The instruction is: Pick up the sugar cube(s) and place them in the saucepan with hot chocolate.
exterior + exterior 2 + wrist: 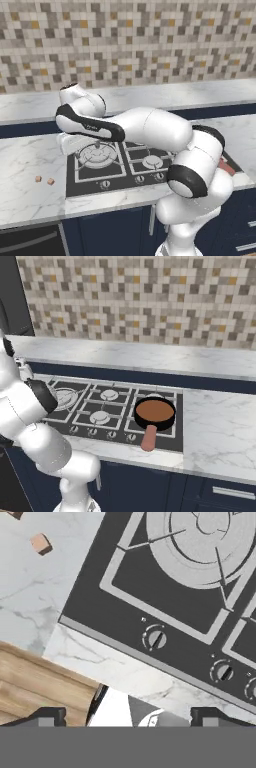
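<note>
Two tiny tan sugar cubes point(38, 178) point(50, 181) lie close together on the marble counter left of the stove. In the hand view one sugar cube point(41, 543) lies at the upper left and the other sugar cube point(15, 514) is cut by the top edge. My gripper point(130, 717) is open, nothing between its fingertips point(47, 716), hovering above the stove's front left corner, right of the cubes. The black saucepan with hot chocolate point(155, 412) sits on the front right burner, its reddish handle point(149, 438) pointing at the counter's front edge.
The black stove point(125, 170) has several burners and a row of knobs point(155, 638) along its front. The counter's front edge point(75, 662) drops to a wooden floor point(35, 687). My own forearm point(125, 125) spans the stove, covering most of the pan in the left base view.
</note>
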